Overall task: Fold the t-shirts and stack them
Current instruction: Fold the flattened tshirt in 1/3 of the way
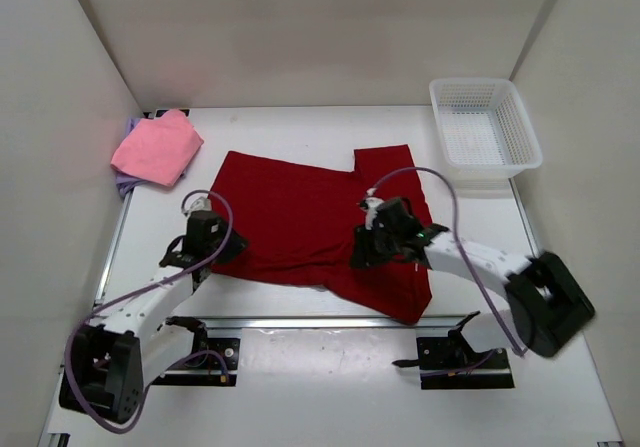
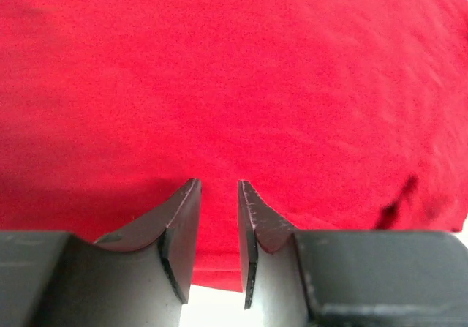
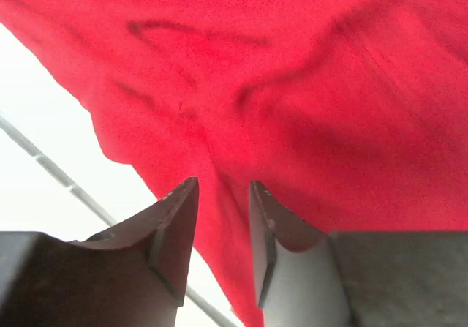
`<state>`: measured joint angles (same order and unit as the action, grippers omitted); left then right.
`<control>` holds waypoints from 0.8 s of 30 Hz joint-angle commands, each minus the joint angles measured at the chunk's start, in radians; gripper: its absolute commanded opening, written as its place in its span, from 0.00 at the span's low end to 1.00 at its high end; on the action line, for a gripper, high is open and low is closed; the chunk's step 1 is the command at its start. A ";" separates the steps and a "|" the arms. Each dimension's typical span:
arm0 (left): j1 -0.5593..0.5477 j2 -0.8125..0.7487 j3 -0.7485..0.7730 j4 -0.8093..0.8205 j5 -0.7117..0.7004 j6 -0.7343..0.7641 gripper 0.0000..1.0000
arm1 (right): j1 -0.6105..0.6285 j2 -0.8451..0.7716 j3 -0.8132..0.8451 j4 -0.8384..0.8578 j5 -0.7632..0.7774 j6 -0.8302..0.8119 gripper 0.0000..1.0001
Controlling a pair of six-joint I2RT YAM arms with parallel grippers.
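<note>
The dark red t-shirt point(image 1: 300, 207) lies spread flat in the middle of the table, one sleeve toward the back right. A folded pink t-shirt point(image 1: 155, 147) rests on the lavender t-shirt point(image 1: 122, 182) at the back left. My left gripper point(image 1: 238, 245) is at the red shirt's left near edge. Its jaws are parted over the hem point(image 2: 219, 183), with nothing pinched. My right gripper point(image 1: 360, 255) hovers over the shirt's near right part. It is open point(image 3: 223, 183), and a raised ridge of red fabric point(image 3: 219, 217) runs between the fingers.
A white lattice basket point(image 1: 485, 127) stands at the back right corner. A metal rail point(image 1: 320, 322) runs along the table's near edge in front of both arm bases. White walls close in the left, back and right sides.
</note>
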<state>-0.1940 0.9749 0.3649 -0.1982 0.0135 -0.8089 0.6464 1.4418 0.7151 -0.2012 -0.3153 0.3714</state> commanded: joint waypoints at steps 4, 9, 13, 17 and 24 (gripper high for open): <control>-0.213 0.123 0.137 0.155 -0.055 0.008 0.37 | -0.273 -0.363 -0.285 0.036 0.075 0.153 0.07; -0.191 0.254 0.218 0.255 0.057 -0.019 0.38 | -0.490 -0.299 -0.276 0.058 0.058 0.127 0.02; -0.070 0.307 0.249 0.279 0.132 -0.019 0.39 | -0.508 -0.172 -0.247 0.127 0.059 0.144 0.01; 0.082 0.301 0.148 0.322 0.253 -0.071 0.39 | -0.551 0.003 -0.142 0.138 0.076 0.140 0.00; 0.111 0.142 0.049 0.200 0.158 -0.001 0.41 | -0.541 0.354 0.292 0.080 0.042 0.084 0.01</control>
<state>-0.0765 1.2007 0.4286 0.0444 0.1875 -0.8490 0.0925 1.7035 0.8673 -0.1097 -0.3035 0.5053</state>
